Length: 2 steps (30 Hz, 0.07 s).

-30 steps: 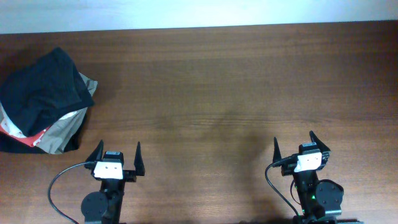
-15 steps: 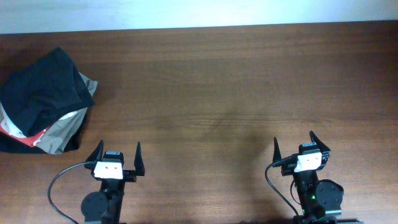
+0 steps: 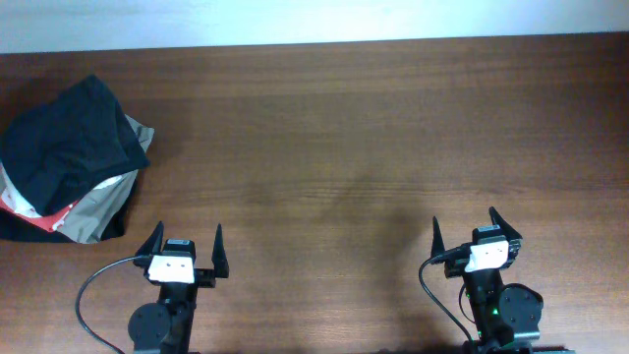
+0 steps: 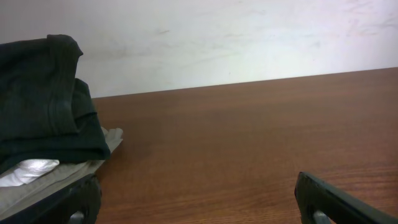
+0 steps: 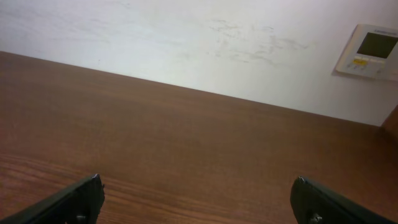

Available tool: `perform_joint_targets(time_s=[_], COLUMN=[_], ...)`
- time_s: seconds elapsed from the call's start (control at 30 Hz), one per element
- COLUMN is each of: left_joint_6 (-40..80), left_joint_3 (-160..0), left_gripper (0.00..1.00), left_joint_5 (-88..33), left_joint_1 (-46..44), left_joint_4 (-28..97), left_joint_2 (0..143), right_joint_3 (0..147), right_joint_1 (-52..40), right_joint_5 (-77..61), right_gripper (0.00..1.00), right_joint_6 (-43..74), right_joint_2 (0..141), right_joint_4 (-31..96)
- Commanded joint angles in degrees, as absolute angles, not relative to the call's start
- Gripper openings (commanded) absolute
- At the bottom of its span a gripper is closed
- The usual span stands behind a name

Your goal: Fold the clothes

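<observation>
A pile of clothes lies at the left edge of the wooden table: a dark garment on top, tan, white and red cloth under it. It also shows at the left of the left wrist view. My left gripper is open and empty near the front edge, below and right of the pile. My right gripper is open and empty at the front right, far from the pile. In the wrist views both fingertip pairs, left and right, stand wide apart over bare wood.
A white wall runs behind the table's far edge. A small wall panel hangs at the upper right of the right wrist view. Black cables loop beside both arm bases.
</observation>
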State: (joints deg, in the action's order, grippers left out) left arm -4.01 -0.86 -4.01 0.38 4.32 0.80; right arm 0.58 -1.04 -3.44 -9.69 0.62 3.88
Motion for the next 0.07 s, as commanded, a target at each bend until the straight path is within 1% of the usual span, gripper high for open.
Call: perform_joint_targets(time_s=[0.0, 0.03], left_joint_6=[-3.7, -3.7], left_joint_3=[-0.5, -0.5], left_gripper=[0.99, 0.99], left_joint_5=[-3.2, -3.2], left_joint_1=[0.2, 0.2], left_joint_4=[4.5, 4.5], left_joint_2=[0.3, 0.3], right_joint_3=[0.3, 0.3], right_joint_1=[-0.7, -0.7], right_joint_5=[-2.9, -2.9], right_gripper=[0.99, 0.99], right_joint_6=[-10.1, -10.1], right_joint_2=[0.2, 0.2], right_joint_4=[4.3, 4.3])
